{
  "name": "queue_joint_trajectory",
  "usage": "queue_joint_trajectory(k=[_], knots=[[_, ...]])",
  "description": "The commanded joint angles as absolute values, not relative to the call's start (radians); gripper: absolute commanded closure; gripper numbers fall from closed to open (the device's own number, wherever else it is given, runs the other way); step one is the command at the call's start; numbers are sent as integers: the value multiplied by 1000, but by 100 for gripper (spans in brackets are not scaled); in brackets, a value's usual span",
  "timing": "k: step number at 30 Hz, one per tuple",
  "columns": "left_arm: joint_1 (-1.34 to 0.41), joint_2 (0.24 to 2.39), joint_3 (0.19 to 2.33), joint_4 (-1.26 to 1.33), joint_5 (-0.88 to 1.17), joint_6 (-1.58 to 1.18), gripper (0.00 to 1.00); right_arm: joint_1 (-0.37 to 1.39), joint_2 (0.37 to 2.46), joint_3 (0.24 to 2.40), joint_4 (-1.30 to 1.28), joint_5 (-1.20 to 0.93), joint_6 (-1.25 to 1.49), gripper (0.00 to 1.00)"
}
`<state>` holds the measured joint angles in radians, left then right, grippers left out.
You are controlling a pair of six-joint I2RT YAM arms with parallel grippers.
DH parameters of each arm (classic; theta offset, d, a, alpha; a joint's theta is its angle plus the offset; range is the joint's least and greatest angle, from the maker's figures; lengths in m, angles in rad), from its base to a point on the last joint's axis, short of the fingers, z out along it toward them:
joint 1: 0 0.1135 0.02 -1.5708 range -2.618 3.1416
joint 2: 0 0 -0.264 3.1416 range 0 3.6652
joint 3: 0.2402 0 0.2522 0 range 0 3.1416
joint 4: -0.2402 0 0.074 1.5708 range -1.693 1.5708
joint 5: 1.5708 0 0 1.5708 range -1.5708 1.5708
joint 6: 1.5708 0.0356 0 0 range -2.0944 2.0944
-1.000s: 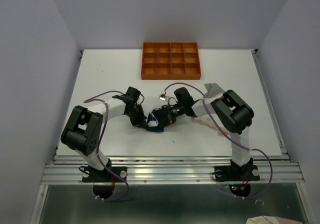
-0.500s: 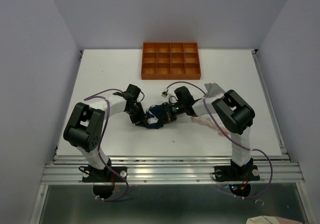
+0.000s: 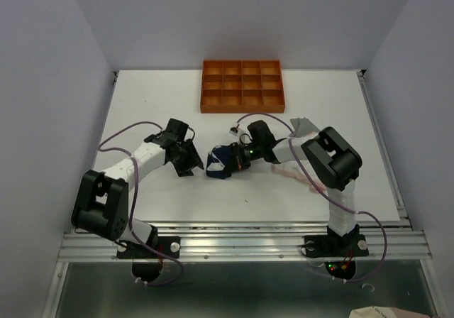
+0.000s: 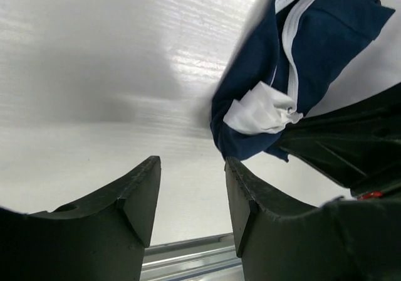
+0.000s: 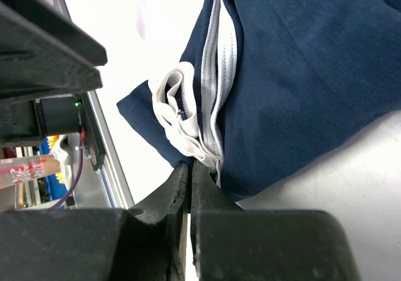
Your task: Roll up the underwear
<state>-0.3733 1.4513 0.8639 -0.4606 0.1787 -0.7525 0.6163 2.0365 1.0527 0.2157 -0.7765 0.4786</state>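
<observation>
The navy blue underwear lies bunched in a loose roll at mid-table, white trim showing. My right gripper is shut, its tips pinched into the roll's edge by the folded white trim. My left gripper stands open just left of the roll, with only bare table between its fingers. A thin pale pink underwear lies partly under the right arm. The grey underwear sits behind that arm.
An orange compartment tray stands at the back of the table. The white table ends in a metal rail near the arm bases. Purple-grey walls close in left and right.
My left gripper has opened, let go of the navy roll and drawn back to the left. The right gripper stays shut on the roll, which shifted slightly away from the near edge.
</observation>
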Motion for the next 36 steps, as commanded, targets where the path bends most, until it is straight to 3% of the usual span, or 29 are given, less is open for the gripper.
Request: queue_joint_trajectory(k=[1,11,16,21,36], knots=[[-371,1347,773,-384,202,-752,44,597,2077,1052,124,-615,413,99],[-410,1342,683,-235,331,-758,47,597,2088,1068,118,-626,403,99],[-410,1429,732,-219,308,-739,54,597,2088,1071,118,-638,391,99],[-410,1491,762,-221,284,-724,55,597,2091,1074,120,-646,391,99],[-408,1471,753,-166,334,-718,51,597,2100,1083,114,-650,377,99]])
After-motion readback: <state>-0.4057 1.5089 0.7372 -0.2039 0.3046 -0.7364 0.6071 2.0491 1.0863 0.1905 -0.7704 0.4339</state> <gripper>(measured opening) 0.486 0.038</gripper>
